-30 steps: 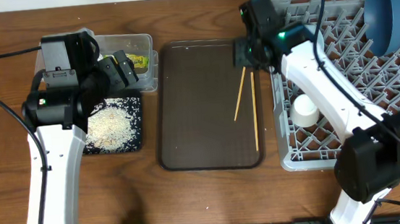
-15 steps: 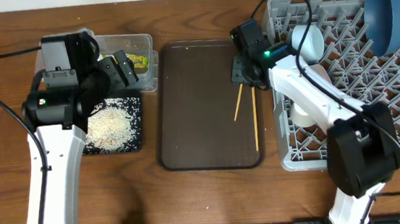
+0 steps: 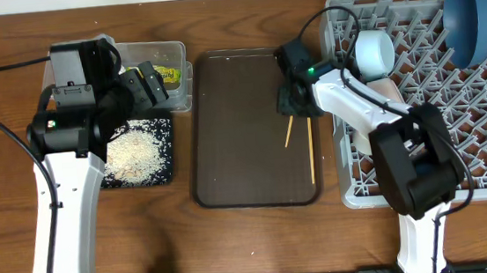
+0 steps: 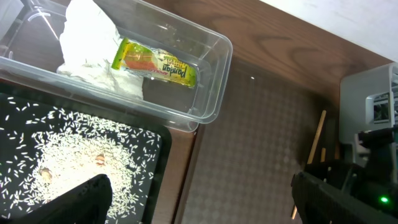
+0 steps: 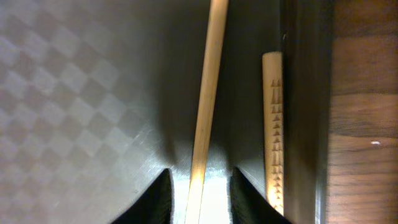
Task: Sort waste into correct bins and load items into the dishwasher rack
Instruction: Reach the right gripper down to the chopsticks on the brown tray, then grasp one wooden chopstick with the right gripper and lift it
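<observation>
We see the right pincer (image 3: 296, 103) low over the dark brown serving tray (image 3: 235, 137), its fingers partly spread and straddling the upper end of one wooden chopstick (image 5: 208, 81). In the right wrist view a sliver of gap shows on either side of the stick, so the pincer is not pinching it. The second chopstick (image 5: 272, 124), with a carved end, lies just outside one finger, against the tray's wall. From above, both sticks run away from the pincer toward the near edge of the tray. The grey dishwasher rack (image 3: 456, 136) sits just beside this pincer, across the tray's edge, with a light blue bowl (image 3: 375, 52) near it and a dark blue dish (image 3: 471, 10) well beyond.

The left pincer (image 4: 199, 186) is spread wide and holds nothing. Ahead of it stands the clear tub (image 4: 211, 81) with a crumpled white napkin (image 4: 93, 50) and a yellow-green wrapper (image 4: 155, 62) inside. Under it lies the black tray (image 4: 163, 155), scattered with rice scraps (image 4: 74, 149). Both bins rest on the wooden surface (image 3: 235, 243).
</observation>
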